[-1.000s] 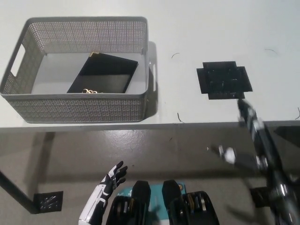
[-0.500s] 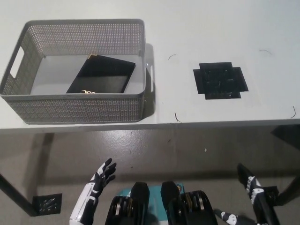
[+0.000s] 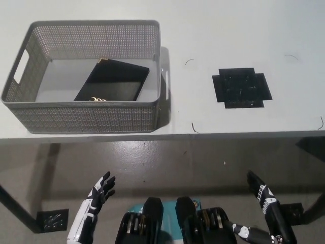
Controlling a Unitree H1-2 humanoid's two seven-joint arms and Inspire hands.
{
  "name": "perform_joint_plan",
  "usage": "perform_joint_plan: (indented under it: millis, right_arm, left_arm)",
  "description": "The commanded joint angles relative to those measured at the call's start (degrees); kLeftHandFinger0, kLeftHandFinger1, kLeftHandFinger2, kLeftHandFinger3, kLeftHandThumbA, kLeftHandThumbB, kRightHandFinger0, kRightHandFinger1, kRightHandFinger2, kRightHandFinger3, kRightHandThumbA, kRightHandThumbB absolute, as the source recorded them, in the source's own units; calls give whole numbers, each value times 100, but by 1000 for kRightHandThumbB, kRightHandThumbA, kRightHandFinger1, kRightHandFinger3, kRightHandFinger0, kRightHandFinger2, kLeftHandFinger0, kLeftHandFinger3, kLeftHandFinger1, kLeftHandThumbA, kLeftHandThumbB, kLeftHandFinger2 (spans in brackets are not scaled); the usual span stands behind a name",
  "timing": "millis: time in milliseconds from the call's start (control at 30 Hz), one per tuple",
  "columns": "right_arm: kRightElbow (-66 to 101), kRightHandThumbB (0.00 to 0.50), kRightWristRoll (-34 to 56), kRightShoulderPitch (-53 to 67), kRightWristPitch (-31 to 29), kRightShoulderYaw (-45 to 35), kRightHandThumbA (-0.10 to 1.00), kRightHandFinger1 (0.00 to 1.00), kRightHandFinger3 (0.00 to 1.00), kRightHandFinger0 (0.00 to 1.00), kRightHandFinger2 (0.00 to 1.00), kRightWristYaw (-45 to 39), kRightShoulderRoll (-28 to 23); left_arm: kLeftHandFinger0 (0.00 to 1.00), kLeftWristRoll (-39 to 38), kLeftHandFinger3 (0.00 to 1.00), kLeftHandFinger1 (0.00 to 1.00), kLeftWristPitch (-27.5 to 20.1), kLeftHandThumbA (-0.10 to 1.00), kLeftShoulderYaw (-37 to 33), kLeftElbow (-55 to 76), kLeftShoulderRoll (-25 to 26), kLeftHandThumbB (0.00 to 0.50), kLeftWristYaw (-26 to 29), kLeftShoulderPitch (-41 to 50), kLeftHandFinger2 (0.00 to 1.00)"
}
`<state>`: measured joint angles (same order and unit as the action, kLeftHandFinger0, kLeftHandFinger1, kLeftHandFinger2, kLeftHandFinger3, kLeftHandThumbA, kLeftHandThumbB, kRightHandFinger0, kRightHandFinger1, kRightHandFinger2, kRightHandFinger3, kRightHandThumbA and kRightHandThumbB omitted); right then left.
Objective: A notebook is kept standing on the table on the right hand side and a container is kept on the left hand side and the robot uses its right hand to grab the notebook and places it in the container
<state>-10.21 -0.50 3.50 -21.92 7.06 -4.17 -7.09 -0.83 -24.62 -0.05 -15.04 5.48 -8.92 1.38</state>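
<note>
One black notebook (image 3: 112,80) lies flat inside the single grey perforated container (image 3: 86,118) at the far left of the white table (image 3: 228,30), gold lettering along its near edge too small to read. One black cross-shaped mat (image 3: 241,87) sits on the table to the right, well apart from the container. Below the table's near edge, the white left hand (image 3: 98,191) hangs at lower left, fingers spread and empty; the black right hand (image 3: 262,197) hangs at lower right, fingers extended, holding nothing.
</note>
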Motion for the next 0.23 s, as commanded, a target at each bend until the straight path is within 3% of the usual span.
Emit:
perform_joint_plan:
  millis: [0,200]
  right_arm:
    - [54,414,156,-66,-450,-81,1000,1000,1000,1000,1000,-100,8]
    - [30,401,189,-102,-461,-132,1000,1000,1000,1000,1000,-114,18]
  left_arm:
    - [1000,20,1000,1000,-231,1000,27,109,-4,340,105,3,1000]
    - [1000,46,1000,1000,-231,1000,22,103,7,331,112,-22,1000]
